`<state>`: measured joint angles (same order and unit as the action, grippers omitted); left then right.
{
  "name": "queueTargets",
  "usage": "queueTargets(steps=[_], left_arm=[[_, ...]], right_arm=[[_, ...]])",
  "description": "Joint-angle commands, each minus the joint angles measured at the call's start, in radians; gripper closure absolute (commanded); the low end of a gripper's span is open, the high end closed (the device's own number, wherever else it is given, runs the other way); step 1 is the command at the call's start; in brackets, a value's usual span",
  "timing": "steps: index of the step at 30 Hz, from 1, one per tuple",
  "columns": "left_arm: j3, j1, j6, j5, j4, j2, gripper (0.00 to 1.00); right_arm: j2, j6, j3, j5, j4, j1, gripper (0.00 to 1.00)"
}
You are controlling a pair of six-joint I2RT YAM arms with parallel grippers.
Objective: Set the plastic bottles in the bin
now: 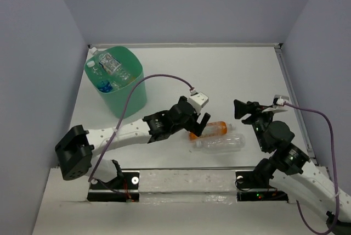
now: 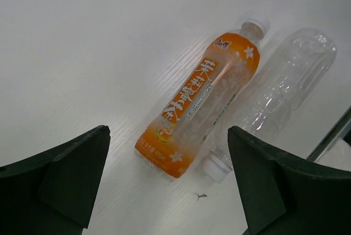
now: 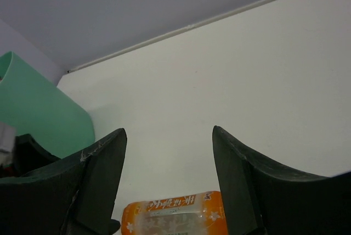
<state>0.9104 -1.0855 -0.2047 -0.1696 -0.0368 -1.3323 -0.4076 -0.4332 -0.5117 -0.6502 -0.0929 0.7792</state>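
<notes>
Left wrist view shows my left gripper (image 2: pixel 167 136) released, its two dark fingers (image 2: pixel 66 174) spread wide at the lower corners of the frame. The orange bottle (image 2: pixel 200 103) lies on its side on the white table (image 2: pixel 82 43), running from the lower middle up toward the upper right. Its base end sits in the gap between my fingers, with white table showing on both sides of it, and its white cap points away to the upper right. I hold nothing, and neither finger touches it.

Just beside it, on the right of the frame, lies the clear bottle (image 2: pixel 279 89), turned the other way: its white cap is next to the orange bottle's base, close to my right-hand finger.

From the top external view, both bottles lie in the lower middle of the frame, the orange one above the clear one. The bin (image 1: pixel 131 95) stands in the upper left, well apart from them, with several bottles (image 1: pixel 109 67) already inside.

My right gripper (image 3: pixel 167 136) is also released and empty. In the right wrist view, one end of the orange bottle shows at the bottom edge between its fingers, and the bin's green wall sits at the left edge.
</notes>
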Motion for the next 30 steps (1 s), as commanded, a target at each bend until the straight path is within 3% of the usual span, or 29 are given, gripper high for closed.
queueTargets(steps=[1, 4, 10, 15, 30], left_arm=[[0.084, -0.030, 0.195, -0.038, -0.067, -0.067, 0.01], [0.137, -0.030, 0.264, 0.044, -0.071, -0.139, 0.01], [0.315, -0.040, 0.304, 0.171, 0.074, -0.370, 0.01], [0.361, -0.042, 0.327, 0.249, 0.097, -0.433, 0.01], [0.429, -0.051, 0.361, 0.197, 0.109, -0.568, 0.01]], right_arm=[[0.107, -0.038, 0.007, -0.040, -0.123, -0.005, 0.31], [0.158, -0.044, 0.013, -0.031, -0.159, -0.005, 0.31], [0.201, -0.073, 0.030, 0.001, -0.182, -0.005, 0.31], [0.197, -0.090, 0.044, 0.018, -0.186, -0.005, 0.31], [0.222, -0.114, 0.073, 0.050, -0.189, -0.005, 0.31]])
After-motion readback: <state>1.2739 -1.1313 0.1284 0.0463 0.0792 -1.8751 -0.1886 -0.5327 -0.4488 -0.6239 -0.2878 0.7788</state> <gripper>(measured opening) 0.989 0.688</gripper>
